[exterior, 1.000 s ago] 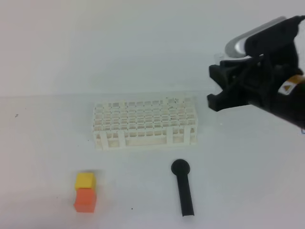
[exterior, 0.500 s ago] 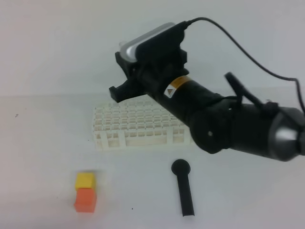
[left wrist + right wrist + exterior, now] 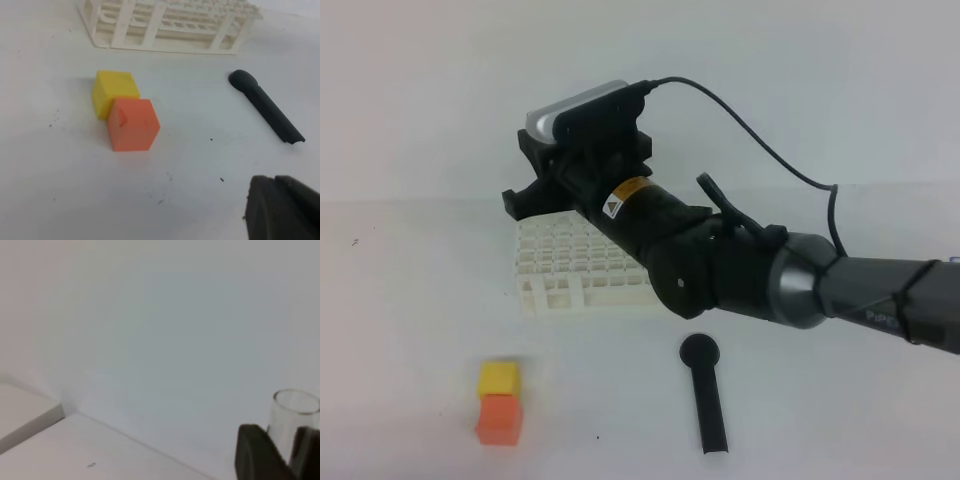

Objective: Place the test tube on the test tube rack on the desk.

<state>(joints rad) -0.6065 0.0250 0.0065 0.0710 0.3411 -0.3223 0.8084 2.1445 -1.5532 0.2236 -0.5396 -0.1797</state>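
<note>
Right wrist view: right jaws grasp the test tube (image 3: 292,422); left jaws are clenched, empty.

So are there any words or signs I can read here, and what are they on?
Yellow sticker with a black triangle sign, on the right arm: its print is too small to read.
Pale lettering further along that arm: seems to start "PIP", too blurred to be sure.
Rack, yellow cube, orange cube, black stick: no writing seen.

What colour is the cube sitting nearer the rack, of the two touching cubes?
Yellow; the other cube is orange. Clearest in the left wrist view.
</note>
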